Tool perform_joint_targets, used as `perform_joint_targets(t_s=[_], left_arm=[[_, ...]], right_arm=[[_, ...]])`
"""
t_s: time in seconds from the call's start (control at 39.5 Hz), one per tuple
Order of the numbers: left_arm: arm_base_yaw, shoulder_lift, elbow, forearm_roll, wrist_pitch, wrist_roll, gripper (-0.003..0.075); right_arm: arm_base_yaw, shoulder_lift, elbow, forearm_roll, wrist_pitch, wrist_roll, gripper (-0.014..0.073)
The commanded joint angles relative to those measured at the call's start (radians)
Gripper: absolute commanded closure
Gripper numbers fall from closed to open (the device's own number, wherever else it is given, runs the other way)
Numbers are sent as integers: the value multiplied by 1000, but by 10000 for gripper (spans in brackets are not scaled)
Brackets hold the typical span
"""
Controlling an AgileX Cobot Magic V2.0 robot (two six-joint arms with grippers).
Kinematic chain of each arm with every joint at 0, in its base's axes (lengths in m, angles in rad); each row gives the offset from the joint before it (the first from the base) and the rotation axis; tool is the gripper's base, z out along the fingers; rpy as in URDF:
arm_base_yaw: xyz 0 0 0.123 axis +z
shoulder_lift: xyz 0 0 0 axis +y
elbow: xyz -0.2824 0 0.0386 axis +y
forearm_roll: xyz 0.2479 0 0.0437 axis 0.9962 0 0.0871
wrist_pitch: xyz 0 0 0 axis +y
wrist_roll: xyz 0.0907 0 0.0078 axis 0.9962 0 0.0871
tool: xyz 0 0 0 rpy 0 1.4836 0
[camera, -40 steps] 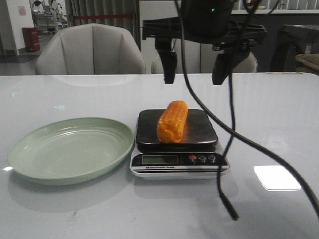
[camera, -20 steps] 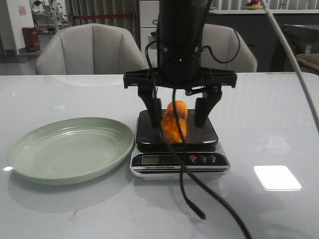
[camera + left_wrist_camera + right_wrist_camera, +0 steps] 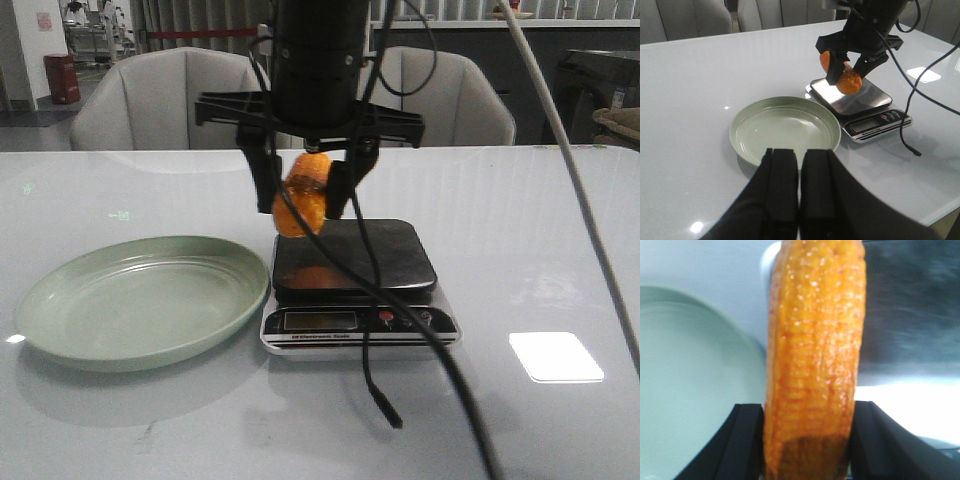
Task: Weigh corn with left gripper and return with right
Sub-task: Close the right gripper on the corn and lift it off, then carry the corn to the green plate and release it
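right gripper point(image 3: 308, 188): we see it pinching the corn point(image 3: 302, 197) between both jaws | corn: held in the air, above the left edge of the scale point(image 3: 355, 262), clear of it | left gripper point(image 3: 799, 172): jaws pressed together, nothing held, high above the desk, back from the plate point(image 3: 140, 298)

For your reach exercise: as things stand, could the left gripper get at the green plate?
Probably yes: the left gripper is held high, jaws shut, back from the green plate, nothing between them; the corn is held off to the side.
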Motion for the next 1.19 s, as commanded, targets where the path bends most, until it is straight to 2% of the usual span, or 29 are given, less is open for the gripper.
perform_joint_targets(t_s=[0.0, 0.23, 0.43, 0.53, 0.66, 0.73, 0.96, 1.16], left_arm=[[0, -6, -23, 0, -83, 0, 606], [0, -6, -23, 0, -83, 0, 606], [0, -6, -23, 0, -83, 0, 606], [0, -6, -23, 0, -83, 0, 606], [0, -6, -23, 0, -83, 0, 606], [0, -6, -23, 0, -83, 0, 606], [0, -6, -23, 0, -83, 0, 606], [0, -6, -23, 0, -83, 0, 606]], right_arm=[[46, -50, -40, 22, -66, -1, 381], [143, 29, -44, 54, -189, -18, 381], [177, 77, -44, 56, -286, -26, 353], [177, 90, -44, 56, -284, -26, 256], [176, 92, -44, 56, -291, -26, 90], [176, 92, -48, 56, -293, -26, 31], [153, 89, -103, 56, -235, -26, 21], [97, 48, -201, 56, -50, -38, 21]])
